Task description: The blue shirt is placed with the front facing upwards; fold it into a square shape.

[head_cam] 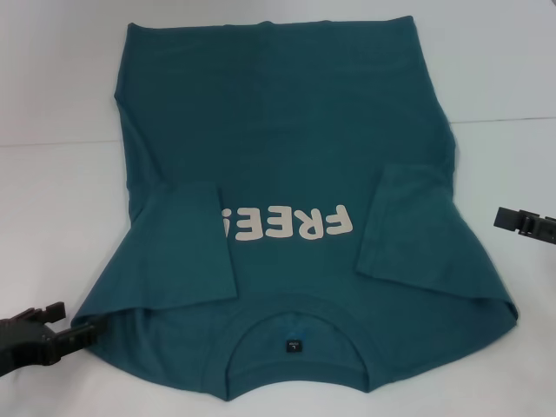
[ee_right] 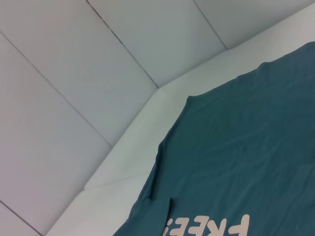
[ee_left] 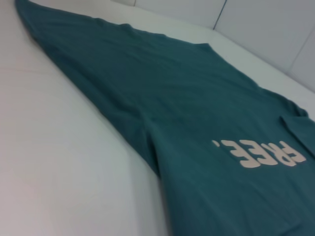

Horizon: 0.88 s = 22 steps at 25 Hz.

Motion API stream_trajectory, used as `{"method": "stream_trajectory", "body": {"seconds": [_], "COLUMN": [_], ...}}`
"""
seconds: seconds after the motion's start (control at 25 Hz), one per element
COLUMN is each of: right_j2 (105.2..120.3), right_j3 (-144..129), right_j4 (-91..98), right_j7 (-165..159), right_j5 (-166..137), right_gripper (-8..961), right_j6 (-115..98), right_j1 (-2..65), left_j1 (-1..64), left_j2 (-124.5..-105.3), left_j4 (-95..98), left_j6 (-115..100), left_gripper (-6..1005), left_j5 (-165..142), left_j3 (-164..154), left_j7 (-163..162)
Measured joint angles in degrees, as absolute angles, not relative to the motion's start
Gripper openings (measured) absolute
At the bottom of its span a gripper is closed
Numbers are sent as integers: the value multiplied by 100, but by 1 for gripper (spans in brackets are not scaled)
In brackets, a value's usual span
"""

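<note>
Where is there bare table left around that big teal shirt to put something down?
Bare white table lies beside both side edges of the dark teal-blue cotton T-shirt, wider on the robot's left. Near the collar it is crowded: the left gripper touches the shoulder, and the right gripper hovers farther off, to the right of the shirt.

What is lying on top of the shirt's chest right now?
Both short sleeves are folded in over the blue shirt: the left sleeve covers the print's end, the right sleeve lies beside the FREE! lettering. What the sleeves cover cannot be seen.

The blue shirt [head_cam: 295,130] is dark teal with cream "FREE!" lettering [head_cam: 285,224] and a seemingly dark neck label [head_cam: 294,345].
</note>
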State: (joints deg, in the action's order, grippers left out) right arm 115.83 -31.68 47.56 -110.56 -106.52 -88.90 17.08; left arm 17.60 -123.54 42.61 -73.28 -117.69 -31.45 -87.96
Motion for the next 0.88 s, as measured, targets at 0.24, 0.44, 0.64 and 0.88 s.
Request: {"method": "stream_trajectory", "body": {"seconds": [0.24, 0.44, 0.64, 0.88], "right_j2": [11583, 11589, 11586, 11583], "right_j3": [-3130, -3122, -3119, -3120], "right_j4": [4687, 4665, 4665, 4665], "right_j7": [-11056, -11059, -11100, -11126], "right_j5": [-10893, -11005, -11013, -11013], "right_gripper": [927, 927, 926, 926], "right_j6": [-8882, -8859, -8851, -8850], "right_j1": [1824, 1871, 1874, 1895], "left_j1": [1879, 1933, 1933, 1898], "left_j2": [-12365, -12371, -12369, -12391], "left_j4": [4204, 4142, 4128, 4183], "left_j6": [-7103, -7044, -7211, -7391], "left_gripper": [805, 791, 777, 761], "left_j5": [-11940, -12008, -12014, -11967], "left_j3": [-3146, -3161, -3284, -3270], "left_j7": [-8799, -8809, -8908, -8977]}}
